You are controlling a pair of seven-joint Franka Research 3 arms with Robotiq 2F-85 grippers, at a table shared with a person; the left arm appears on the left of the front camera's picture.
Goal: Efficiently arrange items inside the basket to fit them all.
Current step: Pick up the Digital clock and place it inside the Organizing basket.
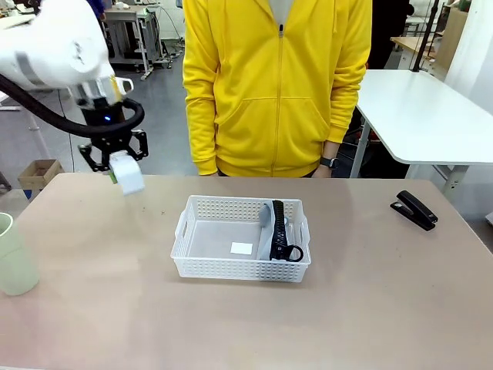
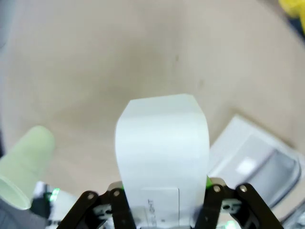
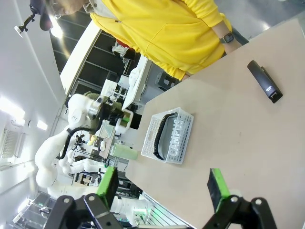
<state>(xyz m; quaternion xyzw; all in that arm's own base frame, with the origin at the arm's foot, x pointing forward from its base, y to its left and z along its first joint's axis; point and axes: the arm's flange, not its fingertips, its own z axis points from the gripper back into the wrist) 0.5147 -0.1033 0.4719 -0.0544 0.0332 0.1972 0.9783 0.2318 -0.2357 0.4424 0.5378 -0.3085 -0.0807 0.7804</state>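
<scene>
Front view showed the small white cardboard box [image 1: 128, 176] hanging in the air above the far left part of the beige table [image 1: 370, 301], pinched at its upper end by the left gripper [image 1: 115, 164], whose jaws were closed about halfway onto it. The box's long axis pointed roughly downward out of the jaws.

The shallow white lattice-sided plastic basket [image 1: 231, 202] lay to the right of the box and nearer the robot, its long axis running left to right. The grey oval zip pouch with a black band and loop [image 1: 273, 231] stood on edge along the right end, leaving the left part free; that gap looked like the place for the box. The left arm was the nearer one.

The pale green cup [image 1: 11, 258] stood at the near left, the black stapler [image 1: 414, 210] far to the right. The right gripper [image 3: 162, 188] hung wide open with nothing between its pads.
</scene>
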